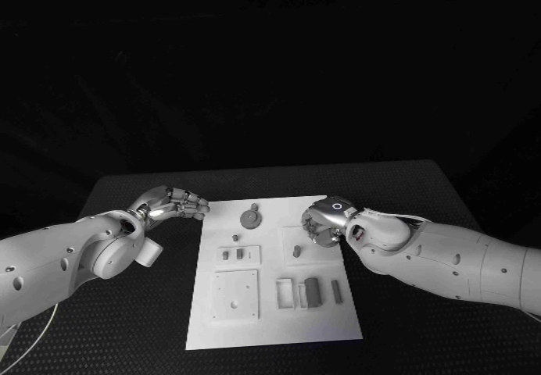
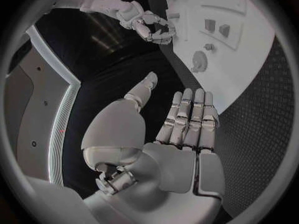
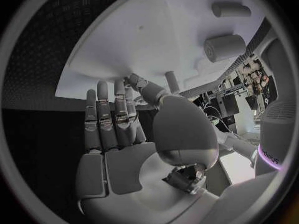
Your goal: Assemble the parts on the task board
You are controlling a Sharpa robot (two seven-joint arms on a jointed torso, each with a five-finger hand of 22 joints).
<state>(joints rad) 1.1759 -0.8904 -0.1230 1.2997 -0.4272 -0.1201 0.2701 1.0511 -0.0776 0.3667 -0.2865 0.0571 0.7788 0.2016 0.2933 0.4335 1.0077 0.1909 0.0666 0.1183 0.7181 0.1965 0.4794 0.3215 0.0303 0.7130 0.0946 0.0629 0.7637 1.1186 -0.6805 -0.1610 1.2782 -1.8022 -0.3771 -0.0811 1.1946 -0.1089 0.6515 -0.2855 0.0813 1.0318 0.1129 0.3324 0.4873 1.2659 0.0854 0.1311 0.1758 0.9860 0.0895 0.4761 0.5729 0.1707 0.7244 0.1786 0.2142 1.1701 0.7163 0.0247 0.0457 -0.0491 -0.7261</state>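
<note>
head: white rectangular task board (image 1: 276,328) mid-table, small grey parts (image 1: 250,216) on it | left wrist: left hand (image 2: 181,129) off board's edge, fingers straight, empty | right wrist: right hand (image 3: 124,129) over board, fingers curled towards the thumb, empty

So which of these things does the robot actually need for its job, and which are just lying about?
For the job:
- task board
- gear
- small peg
- grey blocks
- square plate
- left hand, holding nothing
- right hand, over the board

Just there:
- black table
</note>
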